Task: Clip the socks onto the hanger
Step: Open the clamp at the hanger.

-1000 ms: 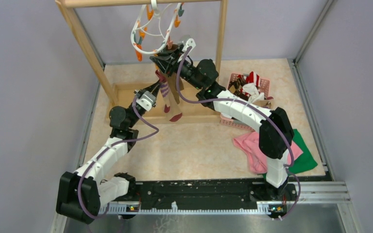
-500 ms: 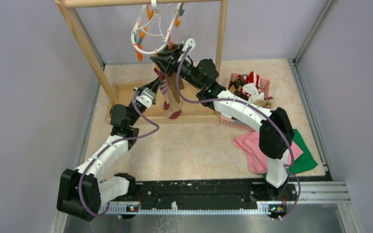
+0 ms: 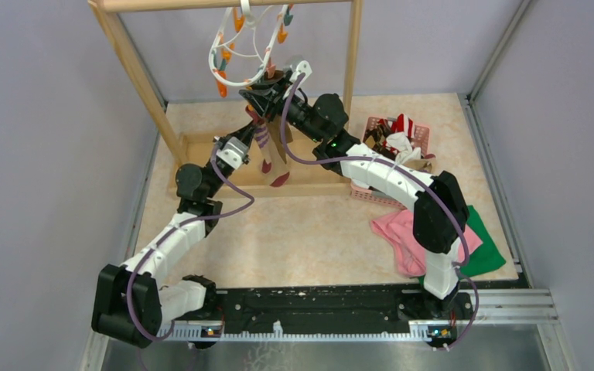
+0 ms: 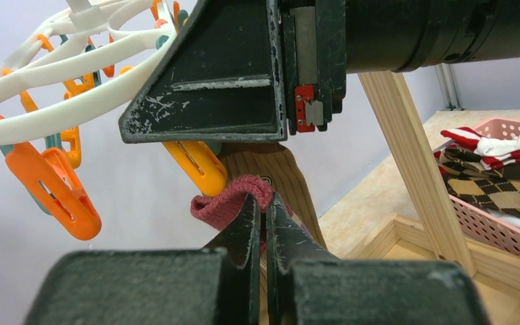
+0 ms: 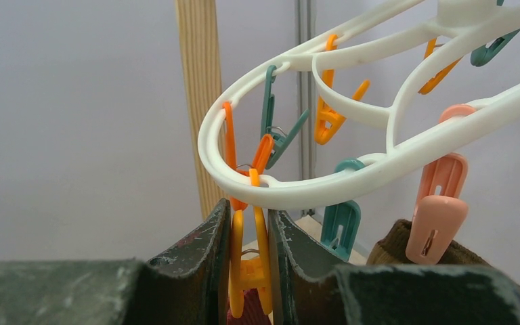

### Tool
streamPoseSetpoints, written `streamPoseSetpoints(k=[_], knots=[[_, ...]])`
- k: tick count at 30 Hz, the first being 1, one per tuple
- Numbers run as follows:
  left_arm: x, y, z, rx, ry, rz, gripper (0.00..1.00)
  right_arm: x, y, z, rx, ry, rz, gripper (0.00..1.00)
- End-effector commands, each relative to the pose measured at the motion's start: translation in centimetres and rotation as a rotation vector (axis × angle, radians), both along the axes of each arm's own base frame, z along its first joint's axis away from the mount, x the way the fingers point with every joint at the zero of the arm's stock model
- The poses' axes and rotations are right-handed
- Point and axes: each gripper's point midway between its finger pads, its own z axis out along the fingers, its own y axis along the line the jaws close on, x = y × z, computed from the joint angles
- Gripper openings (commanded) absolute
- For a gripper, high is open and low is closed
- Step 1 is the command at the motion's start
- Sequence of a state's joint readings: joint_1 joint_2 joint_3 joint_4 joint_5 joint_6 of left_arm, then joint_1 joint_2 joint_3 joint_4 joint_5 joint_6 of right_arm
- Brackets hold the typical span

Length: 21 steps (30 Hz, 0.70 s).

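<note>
Everything turns on the orange clip (image 5: 249, 271), which hangs from the near rim of the white hanger (image 5: 325, 191). The right gripper (image 5: 249, 218) has closed on it, one finger on each side of its upper arms. Whether the clip's mouth is already spread open cannot be made out.

Just below the clip's lower tip, and a little to its right in the left wrist view, is the maroon cuff of the striped sock (image 4: 225, 202). The left gripper (image 4: 265, 206) is clamped tight on that cuff with its fingers together. From above, the sock (image 3: 266, 154) hangs straight down from the pinch. Its long axis is therefore vertical, in line with the clip (image 4: 195, 164), toe lowest.

The left arm is the one placed to act. It looks as if the cuff has to rise a short way and slide left into the clip's mouth.

A ribbed brown sock (image 4: 271, 169) hangs directly behind the clip. More socks lie in the pink basket (image 3: 379, 195), well off to the clip's right.
</note>
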<state>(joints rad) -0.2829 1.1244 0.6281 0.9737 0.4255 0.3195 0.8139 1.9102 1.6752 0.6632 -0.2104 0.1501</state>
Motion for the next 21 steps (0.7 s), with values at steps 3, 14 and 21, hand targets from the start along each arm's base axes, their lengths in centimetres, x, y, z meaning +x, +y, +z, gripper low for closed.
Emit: streamPoseSetpoints(k=[3,14,21], knots=[[-0.8,-0.3,3.9,-0.028,-0.117,-0.031,0.00,-1.1,-1.3,3.1,0.033,-0.035,-0.017,0.00],[-0.9,-0.4,4.5,-0.015,-0.142,-0.032,0.00,-0.7,-1.2,2.6,0.006,-0.039,-0.053,0.00],[-1.0,-0.5,5.1,-0.014,-0.159,-0.034,0.00,-0.7,-1.1,2.4,-0.007,-0.047,-0.064,0.00]])
